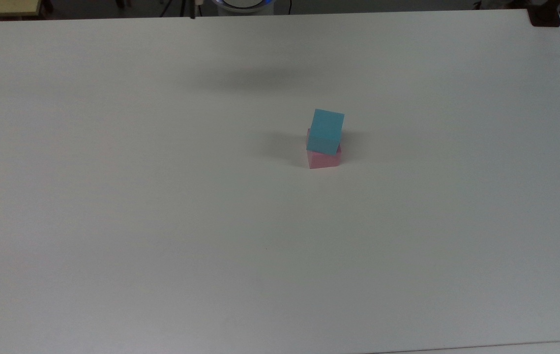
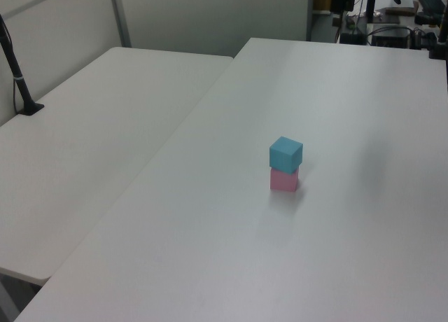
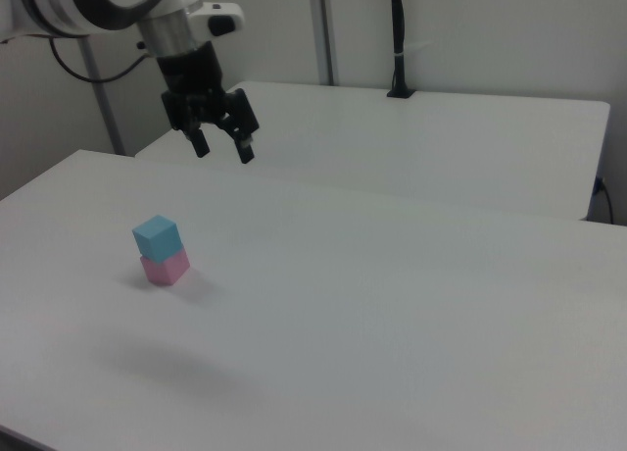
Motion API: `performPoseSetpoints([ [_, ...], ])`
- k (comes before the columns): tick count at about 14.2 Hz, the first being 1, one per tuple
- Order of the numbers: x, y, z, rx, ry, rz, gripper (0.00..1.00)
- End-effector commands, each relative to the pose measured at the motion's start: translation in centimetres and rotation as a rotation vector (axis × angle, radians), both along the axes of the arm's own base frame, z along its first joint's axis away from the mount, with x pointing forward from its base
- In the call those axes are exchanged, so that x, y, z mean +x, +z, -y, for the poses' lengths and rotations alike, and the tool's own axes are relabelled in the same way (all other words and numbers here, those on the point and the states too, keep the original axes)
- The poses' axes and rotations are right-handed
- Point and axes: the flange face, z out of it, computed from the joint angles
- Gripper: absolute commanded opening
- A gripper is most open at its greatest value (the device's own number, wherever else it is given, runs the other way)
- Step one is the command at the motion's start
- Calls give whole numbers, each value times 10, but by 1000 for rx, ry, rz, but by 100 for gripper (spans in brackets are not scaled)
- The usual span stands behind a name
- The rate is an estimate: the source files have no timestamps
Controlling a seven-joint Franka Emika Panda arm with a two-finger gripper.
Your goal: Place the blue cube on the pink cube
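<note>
The blue cube (image 1: 327, 130) rests on top of the pink cube (image 1: 324, 158), turned a little askew, near the middle of the white table (image 1: 162, 221). The same stack appears as the blue cube (image 2: 285, 152) over the pink cube (image 2: 284, 180) in the left view, and as the blue cube (image 3: 158, 237) over the pink cube (image 3: 165, 268) in the right view. In the right view my gripper (image 3: 224, 148) hangs open and empty, high above the table, up and to the right of the stack.
A second white table (image 2: 91, 140) adjoins at the left view's left, with a black pole (image 2: 17, 80) clamped at its edge. Equipment and cables (image 2: 392, 21) stand beyond the far edge. The robot base (image 1: 243, 4) sits at the top view's upper edge.
</note>
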Motion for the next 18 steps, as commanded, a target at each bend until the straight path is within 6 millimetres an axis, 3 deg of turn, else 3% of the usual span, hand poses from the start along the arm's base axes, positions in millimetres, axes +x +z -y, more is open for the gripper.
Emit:
performPoseSetpoints([
  [1, -17, 20, 23, 12, 9, 37, 100],
  [3, -20, 22, 37, 22, -20, 43, 100],
  [5, -19, 25, 30, 22, -10, 49, 100],
  [9, -12, 24, 44, 24, -42, 52, 100],
  [11, 0, 24, 44, 18, -51, 56, 100],
  [18, -4, 23, 41, 23, -37, 32, 100],
])
